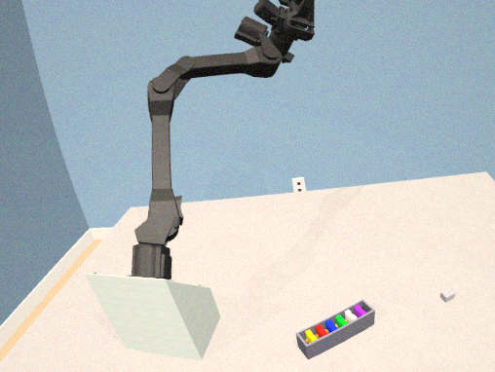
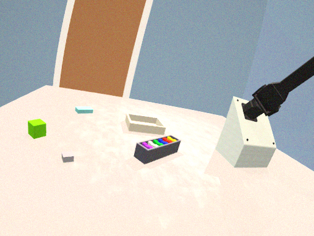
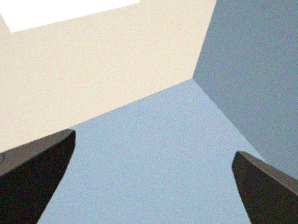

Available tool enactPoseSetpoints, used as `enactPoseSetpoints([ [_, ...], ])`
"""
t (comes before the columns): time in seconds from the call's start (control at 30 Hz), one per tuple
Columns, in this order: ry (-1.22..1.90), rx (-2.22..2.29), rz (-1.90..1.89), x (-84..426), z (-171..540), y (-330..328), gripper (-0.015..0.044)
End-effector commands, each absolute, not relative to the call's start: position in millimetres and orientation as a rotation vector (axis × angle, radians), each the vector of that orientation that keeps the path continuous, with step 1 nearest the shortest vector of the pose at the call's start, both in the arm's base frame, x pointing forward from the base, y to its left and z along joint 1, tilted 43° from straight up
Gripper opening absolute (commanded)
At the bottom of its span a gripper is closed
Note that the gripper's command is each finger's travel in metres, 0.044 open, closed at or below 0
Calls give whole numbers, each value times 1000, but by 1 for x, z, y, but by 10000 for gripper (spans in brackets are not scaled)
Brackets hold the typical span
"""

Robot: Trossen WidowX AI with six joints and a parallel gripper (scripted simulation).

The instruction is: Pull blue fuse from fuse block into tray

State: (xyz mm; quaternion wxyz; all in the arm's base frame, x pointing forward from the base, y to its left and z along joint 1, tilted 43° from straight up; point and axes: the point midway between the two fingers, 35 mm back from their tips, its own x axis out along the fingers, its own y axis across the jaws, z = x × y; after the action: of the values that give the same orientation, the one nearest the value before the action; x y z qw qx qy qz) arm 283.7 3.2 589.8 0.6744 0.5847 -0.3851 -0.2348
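Observation:
The blue fuse [image 1: 331, 325] [image 2: 163, 141] sits in the dark grey fuse block [image 1: 342, 339] [image 2: 161, 154], between the red fuse [image 1: 322, 331] and the green fuse [image 1: 341, 320]. Yellow, white and purple fuses also sit in the block's row. The beige tray [image 2: 146, 128] stands behind the block in the exterior view and holds nothing that I can see. My gripper [image 3: 156, 148] is open and empty, its fingers wide apart in the wrist view. It is raised high above the table, far from block and tray, and is partly cut off at the top of the top view.
The arm stands on a pale pedestal [image 1: 151, 312] [image 2: 254, 155] on one side of the block. A small grey block [image 1: 447, 295] [image 2: 67, 157] lies on the other side. A green cube [image 2: 37, 129] and a flat teal block [image 2: 84, 110] lie farther off.

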Motion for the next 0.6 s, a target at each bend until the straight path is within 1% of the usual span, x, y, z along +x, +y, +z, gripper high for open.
enactPoseSetpoints([
  [0.0,-864,1306,-525,285,589,4,374],
  [0.17,-782,1083,-450,334,572,25,242],
  [0.37,-589,828,-344,403,524,51,85],
  [0.4,-549,793,-327,414,513,54,74],
  [0.57,-324,647,-247,463,446,67,74],
])
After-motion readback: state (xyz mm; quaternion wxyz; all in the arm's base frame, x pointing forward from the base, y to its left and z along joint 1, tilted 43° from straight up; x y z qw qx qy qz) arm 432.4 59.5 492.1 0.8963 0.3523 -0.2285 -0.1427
